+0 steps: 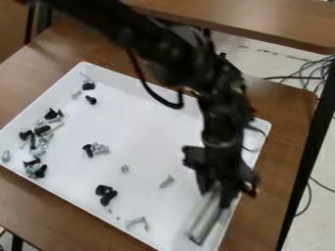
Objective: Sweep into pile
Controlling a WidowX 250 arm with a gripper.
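The black gripper (221, 188) hangs over the right part of the white tray (154, 125), shut on a grey, slotted aluminium bar (205, 218). The bar slants down to the tray's lower right, its lower end close to the tray floor. Black and silver screws (43, 130) lie scattered along the tray's left side. Near the middle is a small cluster of hardware (95, 149), with black pieces (106, 194) below it. A silver screw (167, 181) lies left of the gripper, and a bent silver piece (136, 223) sits near the front edge.
The tray's raised rim borders the work area on a brown wooden table (288, 117). The arm crosses over the tray's back rim from the upper left, with a black cable loop hanging beside it. Another wooden surface (262, 19) stands behind, and cables lie on the floor at right.
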